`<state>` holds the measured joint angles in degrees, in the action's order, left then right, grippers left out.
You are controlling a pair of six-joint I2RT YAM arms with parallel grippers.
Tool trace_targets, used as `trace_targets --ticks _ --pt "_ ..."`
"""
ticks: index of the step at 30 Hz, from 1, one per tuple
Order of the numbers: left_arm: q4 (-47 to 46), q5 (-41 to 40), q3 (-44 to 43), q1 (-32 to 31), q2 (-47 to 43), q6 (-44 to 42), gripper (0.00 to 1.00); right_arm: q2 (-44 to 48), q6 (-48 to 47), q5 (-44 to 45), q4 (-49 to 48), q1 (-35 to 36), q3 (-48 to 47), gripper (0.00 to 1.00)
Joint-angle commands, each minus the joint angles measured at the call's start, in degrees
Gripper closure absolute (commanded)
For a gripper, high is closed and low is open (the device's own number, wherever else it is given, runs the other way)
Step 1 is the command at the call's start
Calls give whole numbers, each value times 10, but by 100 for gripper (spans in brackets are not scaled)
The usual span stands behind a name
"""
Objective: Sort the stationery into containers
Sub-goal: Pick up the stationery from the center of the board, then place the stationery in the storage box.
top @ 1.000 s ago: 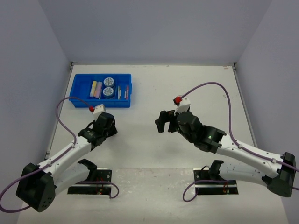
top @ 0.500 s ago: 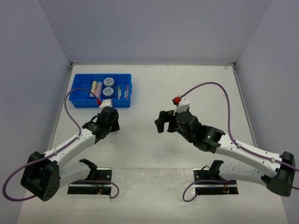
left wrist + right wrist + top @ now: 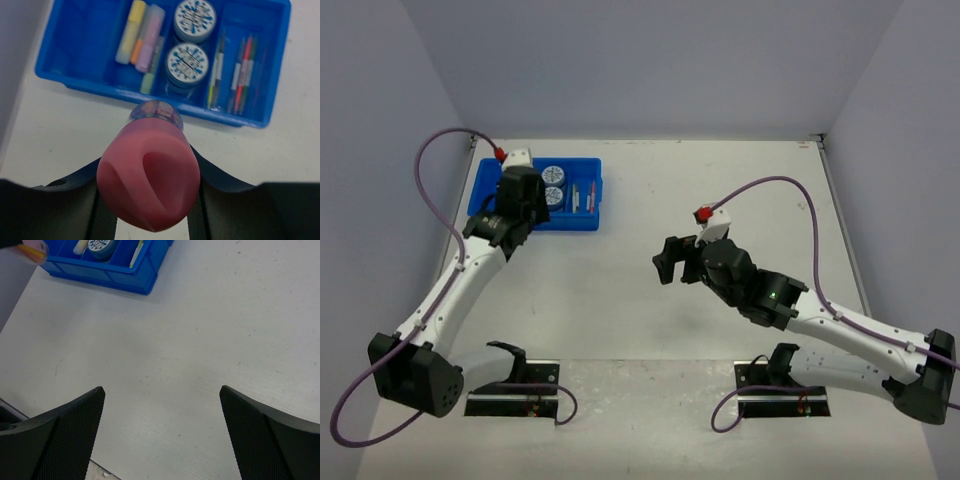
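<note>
Pink-capped bottle (image 3: pixel 148 185) gripped between left fingers (image 3: pixel 60 205) beside blue tray (image 3: pixel 75 30); right fingers (image 3: pixel 60 440) spread wide

The pink-capped bottle (image 3: pixel 148 180) is clamped in the left claw (image 3: pixel 149 207), cap facing the camera, clear body pointing away. Just beyond the claw lies the blue tray (image 3: pixel 75 82): pastel marker sticks (image 3: pixel 141 42) ahead-left, round blue tubs (image 3: pixel 187 61) dead ahead, thin pens (image 3: pixel 235 75) ahead-right.

You get bright, even, diffuse light in every view. Shadows on the table (image 3: pixel 620 310) are faint and soft-edged. Close up, the pink-capped bottle (image 3: pixel 148 185) reads slightly soft; the tray (image 3: pixel 80 45) is sharp.
</note>
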<state>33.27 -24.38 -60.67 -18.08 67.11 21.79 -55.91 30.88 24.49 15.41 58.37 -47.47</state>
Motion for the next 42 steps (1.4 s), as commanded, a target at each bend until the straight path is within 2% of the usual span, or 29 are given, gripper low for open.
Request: trace_targets --ticks 1,8,13,25,34,36,38,42 --pt "13 9 -135 105 94 -86 100 14 -3 5 -12 -1 4 1" --pt "85 45 -381 218 337 -107 100 39 -4 12 -9 -1 14 1" --pt "137 49 -472 244 461 -125 100 50 5 23 -5 -2 19 1" --pt "144 24 -455 253 534 -135 100 20 10 0 3 -3 4 1" --pt "181 21 -481 256 580 -139 100 19 10 -3 4 -2 4 1" --pt "181 23 -481 256 589 -140 97 19 9 -5 4 -2 4 1" --pt "187 22 -489 256 598 -139 91 19 9 -5 3 -3 4 1" --pt "188 25 -506 256 596 -134 63 17 9 -5 3 -2 3 1"
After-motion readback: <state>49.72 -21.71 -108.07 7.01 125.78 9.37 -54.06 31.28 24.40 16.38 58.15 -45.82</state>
